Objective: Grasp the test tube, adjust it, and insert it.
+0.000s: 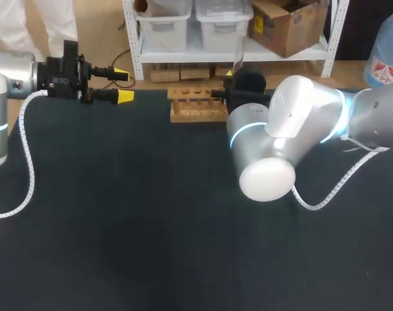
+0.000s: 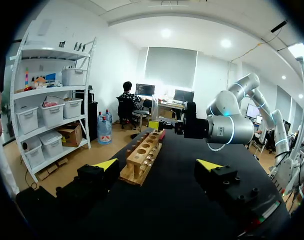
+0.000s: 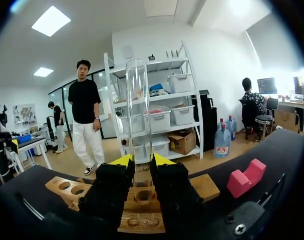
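right gripper (image 1: pixel 230 79), head view: upper middle of frame, at right end of rack (image 1: pixel 196 103); fingers mostly hidden by own arm, grip not readable here.
left gripper (image 1: pixel 123 85), head view: upper left of frame, near far edge of table (image 1: pixel 151 227), well apart from rack; yellow tips spread, nothing btwn them.
left wrist view: own tips wide apart, empty. Rack ahead, lengthwise; right gripper at its far end.
right wrist view: fingers pinch test tube (image 3: pixel 137 110) from two sides, low on its body. Tube upright, lower end over a rack hole under the gripper. pink block (image 3: pixel 246 179) on table beside rack.
progress (est.): grasp done; tube looks set vertical and lined up w/ hole.
left to do: insert. Cannot tell if lower end has entered hole. Then release.
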You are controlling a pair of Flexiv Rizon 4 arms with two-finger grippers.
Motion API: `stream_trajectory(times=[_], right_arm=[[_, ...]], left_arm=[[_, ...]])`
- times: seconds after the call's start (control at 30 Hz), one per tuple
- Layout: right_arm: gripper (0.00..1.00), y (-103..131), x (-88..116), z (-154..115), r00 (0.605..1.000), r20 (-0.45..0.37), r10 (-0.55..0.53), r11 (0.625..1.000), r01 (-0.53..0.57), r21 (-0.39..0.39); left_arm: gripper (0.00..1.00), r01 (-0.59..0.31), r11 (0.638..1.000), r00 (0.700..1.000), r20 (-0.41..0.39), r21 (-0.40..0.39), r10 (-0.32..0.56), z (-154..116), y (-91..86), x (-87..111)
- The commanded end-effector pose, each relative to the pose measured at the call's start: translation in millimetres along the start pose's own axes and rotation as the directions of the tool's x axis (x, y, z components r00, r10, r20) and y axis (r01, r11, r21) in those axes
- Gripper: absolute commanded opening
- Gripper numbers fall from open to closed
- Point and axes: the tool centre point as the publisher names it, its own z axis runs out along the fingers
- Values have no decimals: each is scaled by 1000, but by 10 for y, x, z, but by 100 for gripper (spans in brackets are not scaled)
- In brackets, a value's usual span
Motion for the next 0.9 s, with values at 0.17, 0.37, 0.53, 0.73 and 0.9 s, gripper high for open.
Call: stream_trajectory(times=[0.17, 0.37, 0.53, 0.73, 0.9], right_arm=[[0, -10, 44, 7, 1000, -7, -5, 995, 4, -104], [4, -11, 68, -5, 1000, -21, -18, 994, 16, -111], [39, -12, 67, -27, 999, -27, -21, 994, 18, -112], [83, -2, 38, -55, 999, -29, -21, 994, 18, -112], [100, 3, 6, -78, 999, -29, -24, 994, 20, -109]], left_arm=[[100, -2, 1000, 1000, 2, 0, 2, 0, 5, 10], [100, -2, 1000, 1000, 2, 0, 2, 0, 5, 10], [100, -2, 1000, 1000, 2, 0, 2, 0, 5, 10], [100, -2, 1000, 1000, 2, 0, 2, 0, 5, 10], [100, -2, 1000, 1000, 2, 0, 2, 0, 5, 10]])
